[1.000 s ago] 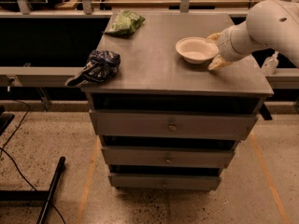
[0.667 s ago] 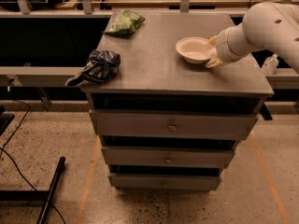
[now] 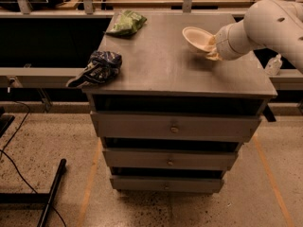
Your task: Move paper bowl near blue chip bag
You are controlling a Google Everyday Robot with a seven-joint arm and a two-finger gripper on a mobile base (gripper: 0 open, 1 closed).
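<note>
While the blue chip bag [image 3: 98, 68] sits at front left of the cabinet top [image 3: 161, 70], the gripper [image 3: 211, 48] pinches the paper bowl [image 3: 196, 37], tilted, well apart at back rt.

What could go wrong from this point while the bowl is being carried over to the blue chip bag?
1. The gripper grips the paper bowl only at its right rim, and the bowl hangs tilted above the cabinet top. It could slip or flex out of the grip during the move.
2. The blue chip bag lies at the left edge with part of it overhanging. Setting the bowl down too close might nudge it off.
</note>
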